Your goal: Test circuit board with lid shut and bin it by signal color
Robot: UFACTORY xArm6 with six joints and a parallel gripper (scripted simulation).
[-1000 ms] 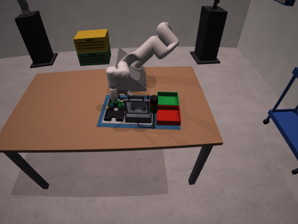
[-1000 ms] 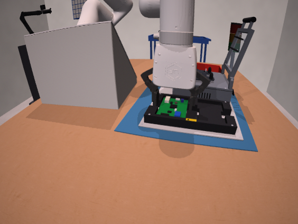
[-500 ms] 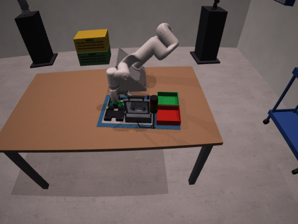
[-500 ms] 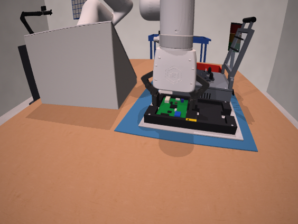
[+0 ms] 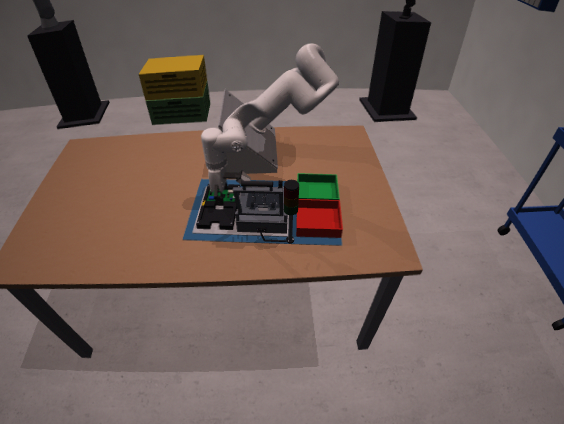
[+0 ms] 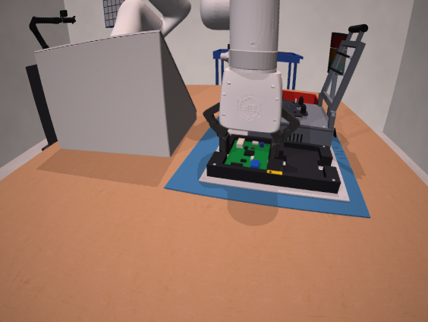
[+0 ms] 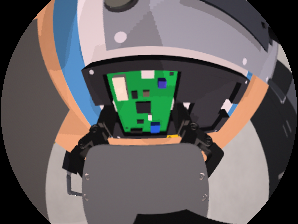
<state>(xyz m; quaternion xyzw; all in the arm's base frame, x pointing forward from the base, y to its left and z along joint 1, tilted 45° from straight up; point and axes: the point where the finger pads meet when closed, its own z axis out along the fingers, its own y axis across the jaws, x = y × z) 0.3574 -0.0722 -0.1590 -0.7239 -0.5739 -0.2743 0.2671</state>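
Note:
The green circuit board (image 6: 247,153) lies face up in the black tray's (image 6: 277,167) pocket nearest the arm's base, its white connector (image 6: 240,143) at the far end from the exterior view. It also shows in the wrist view (image 7: 141,102) and in the top view (image 5: 223,197). My gripper (image 6: 249,146) is lowered over the board, open, with one finger at each long side and the board between them. The tray's other pocket (image 6: 310,163) is empty. The grey tester (image 5: 262,204) stands beside the tray with its lid (image 6: 343,66) raised. The signal tower (image 5: 291,200) looks dark.
A green bin (image 5: 318,186) and a red bin (image 5: 319,218) stand on the far side of the tester. A grey wedge-shaped arm mount (image 6: 114,95) rises behind the blue mat (image 6: 273,190). The raised lid and its handle (image 6: 357,28) stand tall close to my arm.

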